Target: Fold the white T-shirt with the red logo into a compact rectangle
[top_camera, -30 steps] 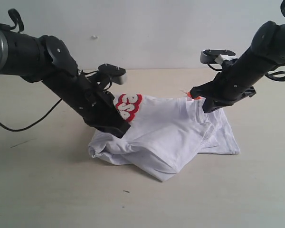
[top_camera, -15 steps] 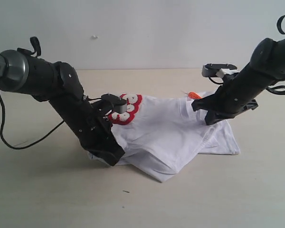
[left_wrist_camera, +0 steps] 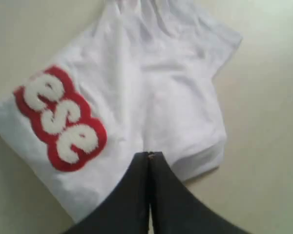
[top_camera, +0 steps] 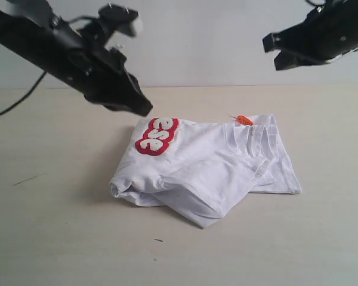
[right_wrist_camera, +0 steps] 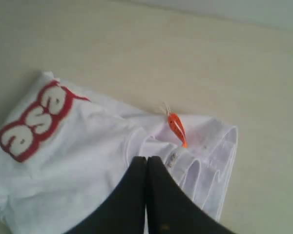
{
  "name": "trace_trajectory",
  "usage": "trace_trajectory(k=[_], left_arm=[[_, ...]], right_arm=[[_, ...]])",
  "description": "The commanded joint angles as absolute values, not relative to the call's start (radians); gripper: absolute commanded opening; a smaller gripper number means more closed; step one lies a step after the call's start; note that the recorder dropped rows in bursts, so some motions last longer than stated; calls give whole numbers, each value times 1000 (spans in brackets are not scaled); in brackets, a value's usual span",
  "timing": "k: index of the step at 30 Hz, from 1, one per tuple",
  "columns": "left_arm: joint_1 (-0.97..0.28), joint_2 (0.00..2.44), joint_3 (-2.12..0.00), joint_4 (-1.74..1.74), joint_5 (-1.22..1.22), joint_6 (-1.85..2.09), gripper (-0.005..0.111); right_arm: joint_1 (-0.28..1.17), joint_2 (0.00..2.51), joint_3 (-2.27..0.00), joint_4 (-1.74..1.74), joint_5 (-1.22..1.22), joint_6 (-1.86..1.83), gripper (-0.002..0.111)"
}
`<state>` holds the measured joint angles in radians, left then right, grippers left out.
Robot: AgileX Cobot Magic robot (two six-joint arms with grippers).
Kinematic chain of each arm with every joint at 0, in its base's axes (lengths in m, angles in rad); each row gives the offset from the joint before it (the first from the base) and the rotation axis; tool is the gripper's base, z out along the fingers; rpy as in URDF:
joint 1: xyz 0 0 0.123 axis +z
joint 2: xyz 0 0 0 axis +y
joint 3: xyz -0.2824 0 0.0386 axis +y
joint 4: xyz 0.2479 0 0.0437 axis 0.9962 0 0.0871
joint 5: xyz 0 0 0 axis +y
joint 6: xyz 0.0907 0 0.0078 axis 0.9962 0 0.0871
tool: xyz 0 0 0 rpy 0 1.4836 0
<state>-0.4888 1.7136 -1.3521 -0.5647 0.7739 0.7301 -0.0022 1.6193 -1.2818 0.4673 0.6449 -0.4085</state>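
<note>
At the near side the pale worktop (top_camera: pixel 59 238) is bare, with only a small dark speck (top_camera: pixel 158 240) on it. Just behind the speck begins the white T-shirt (top_camera: pixel 209 167). It lies in the middle of the worktop, folded over itself into a thick and wrinkled bundle, not a clean rectangle. Its near corner comes to a point, and a flat layer sticks out at the right side, under the upper folds.

On the far-left part of the bundle the red logo (top_camera: pixel 157 136) faces up. Only the letters "ese" can be read, white with a thick red outline. On the far-right edge, at the neck opening, there is the orange tag (top_camera: pixel 244 120), lying on the cloth.

Both arms are in the air and touch nothing. The left end effector (top_camera: pixel 143 109) hangs above the far-left corner of the shirt, near the logo. In the left wrist view its fingers (left_wrist_camera: pixel 136 195) are pressed together with nothing between them. The right end effector (top_camera: pixel 277 50) is higher and further to the right, well apart from the shirt. In the right wrist view its fingers (right_wrist_camera: pixel 132 195) are also together and empty. Behind all this stands a plain light wall (top_camera: pixel 197 42).
</note>
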Motion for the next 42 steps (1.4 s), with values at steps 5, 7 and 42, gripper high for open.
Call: trace_trajectory(k=[5,7,42], left_arm=[[-487,1388,-1353,-596,653,639,0],[-487,1313,-1353,-596,635,621,0],[-487,1,-486,-483,155,380,0]], right_arm=[[-5,1195,-1164,470,579,-417,0],[-5,1100,-1151,470,569,-417,0],[-5,0,-755,-8,671,211,0]])
